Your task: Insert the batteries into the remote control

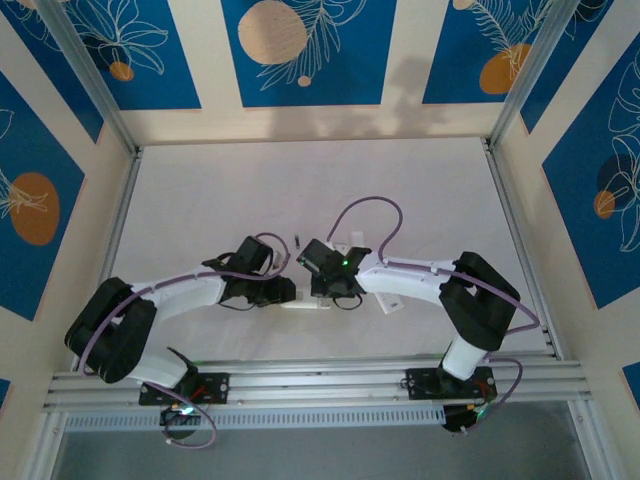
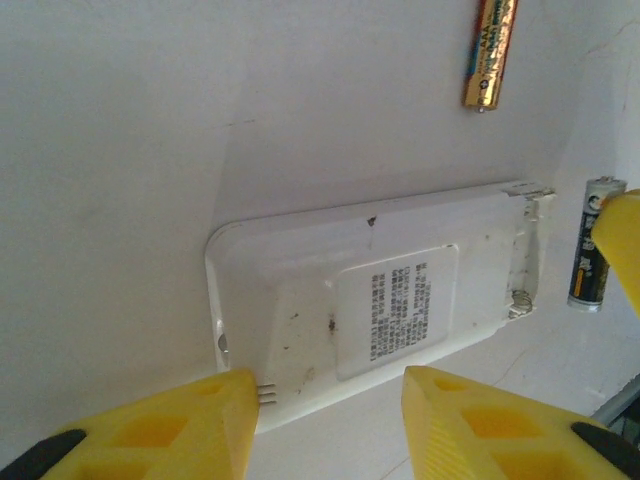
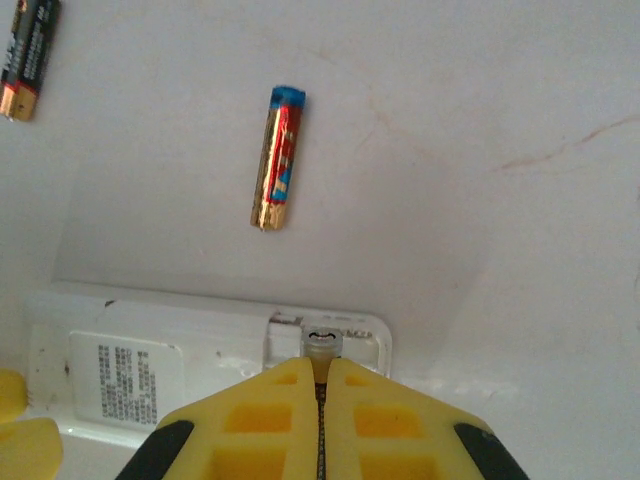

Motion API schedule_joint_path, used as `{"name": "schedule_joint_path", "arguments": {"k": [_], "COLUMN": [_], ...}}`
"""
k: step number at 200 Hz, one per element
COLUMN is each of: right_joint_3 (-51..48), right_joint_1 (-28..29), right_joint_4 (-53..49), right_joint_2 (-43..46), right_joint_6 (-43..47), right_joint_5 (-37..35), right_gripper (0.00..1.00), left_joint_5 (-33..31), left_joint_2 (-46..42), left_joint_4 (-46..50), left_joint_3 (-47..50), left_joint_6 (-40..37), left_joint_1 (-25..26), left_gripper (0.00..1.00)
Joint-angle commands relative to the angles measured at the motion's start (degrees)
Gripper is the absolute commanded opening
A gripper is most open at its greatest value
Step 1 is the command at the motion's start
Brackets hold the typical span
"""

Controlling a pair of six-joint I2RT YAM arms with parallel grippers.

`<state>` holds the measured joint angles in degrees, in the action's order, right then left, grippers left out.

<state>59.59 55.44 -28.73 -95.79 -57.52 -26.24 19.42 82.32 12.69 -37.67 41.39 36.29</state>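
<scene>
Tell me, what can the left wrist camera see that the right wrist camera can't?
Left wrist view: the remote's rounded end, and the left claw with its fingers apart. Right wrist view: the right claw shut tight at the battery slot, with a small grey tip poking out that I can't identify. Both: the remote's label, a gold battery and a dark battery.

My yellow fingers (image 2: 160, 430) are matt moulded plastic, ribbed on the inner faces. The remote (image 2: 300, 290) is smooth white plastic with a slight gloss, speckled with dark scuffs, and its printed label (image 2: 398, 310) looks like paper. One battery (image 3: 278, 158) wears a shiny gold-red foil wrap. The tabletop (image 2: 120, 150) is matt white and faintly scratched.
</scene>
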Motion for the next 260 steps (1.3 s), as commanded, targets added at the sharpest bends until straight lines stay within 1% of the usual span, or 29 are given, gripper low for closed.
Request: {"name": "schedule_joint_path", "arguments": {"k": [1,30,107,162,213,240,260], "right_joint_3": [-1.6,-2.2,-3.6,-3.8,-5.1,-5.3,-4.9], "right_joint_1": [0.2,0.9,3.1,3.4,3.7,4.1,4.6], "right_joint_4": [1.4,2.8,2.5,1.4,0.9,1.0,0.0], "right_joint_2": [0.0,-1.0,-2.9,-2.7,-1.6,-1.7,-1.9], "right_joint_6": [1.1,0.8,-1.3,-0.9,-2.7,-3.4,-4.3], "right_joint_5": [-3.7,-4.3,-5.0,-7.2,-7.5,-6.6,-6.4], "right_gripper": [0.08,0.08,0.09,0.10,0.10,0.12,0.15], "left_joint_5": [-0.4,-0.6,-1.1,-1.2,-1.4,-1.3,-1.3], "left_joint_2": [1.6,1.8,1.8,1.5,1.9,2.0,2.0], "left_joint_4": [0.3,0.3,0.3,0.5,0.2,0.2,0.2], "left_joint_3": [0.2,0.2,0.2,0.1,0.0,-0.1,-0.2], "left_joint_6": [1.1,1.1,1.5,1.5,1.7,1.6,1.6], "left_joint_1": [1.3,1.4,1.4,1.5,1.7,1.8,1.8], "left_gripper": [0.44,0.44,0.44,0.44,0.44,0.44,0.44]}}
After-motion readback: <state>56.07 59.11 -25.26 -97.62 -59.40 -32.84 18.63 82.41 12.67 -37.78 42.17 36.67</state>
